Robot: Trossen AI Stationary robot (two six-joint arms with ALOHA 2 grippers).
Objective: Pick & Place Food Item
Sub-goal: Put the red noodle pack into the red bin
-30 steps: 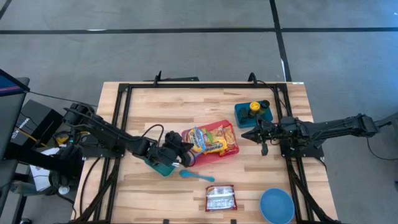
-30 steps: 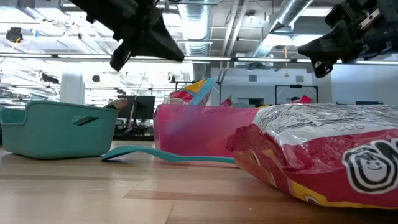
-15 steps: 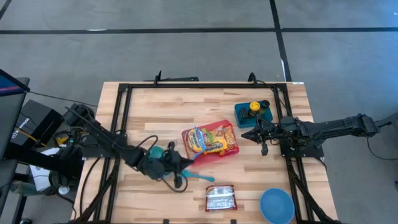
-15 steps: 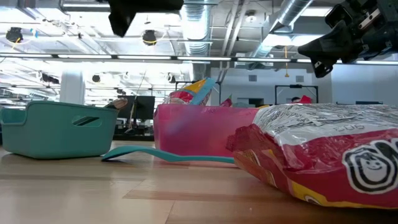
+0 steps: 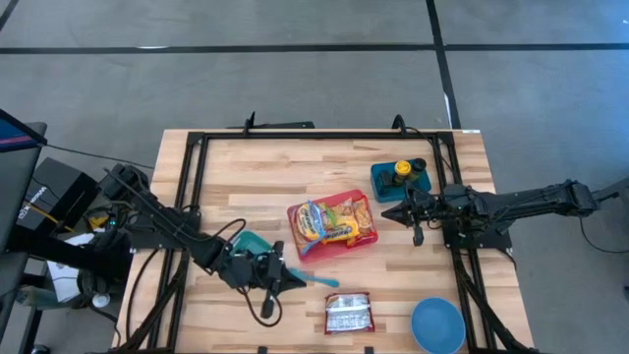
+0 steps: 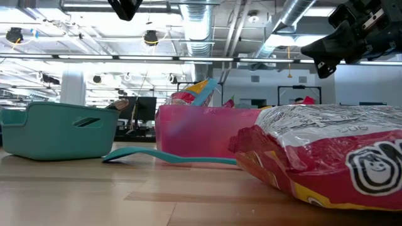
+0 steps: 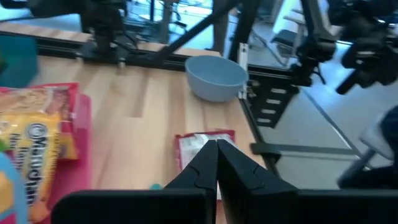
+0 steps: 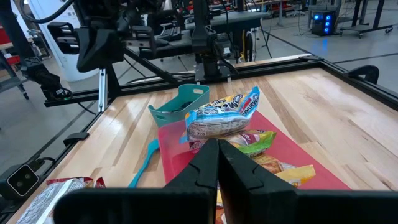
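A pink tray (image 5: 364, 234) in the table's middle holds several food packets (image 5: 322, 221); the right wrist view shows them too (image 8: 221, 115). A teal bin (image 5: 251, 243) stands left of it, and a teal spoon (image 5: 316, 280) lies near the tray's near edge. A red and silver packet (image 5: 348, 313) lies flat near the near edge. My left gripper (image 5: 291, 281) is shut and empty, held above the table by the spoon's end and pointing toward the packet (image 7: 198, 144). My right gripper (image 5: 386, 214) hangs shut and empty just right of the tray.
A blue bowl (image 5: 437, 324) sits at the near right corner. A teal container with a yellow object (image 5: 400, 179) stands at the far right. A black frame (image 5: 197, 147) runs along the table's edges. Bare wood lies at the far left and the near left.
My left gripper has swung away from the pink tray and the teal bin toward the table's near edge, rising a little and rolling its wrist. It has stayed shut. The bin, the spoon and the packets have not moved.
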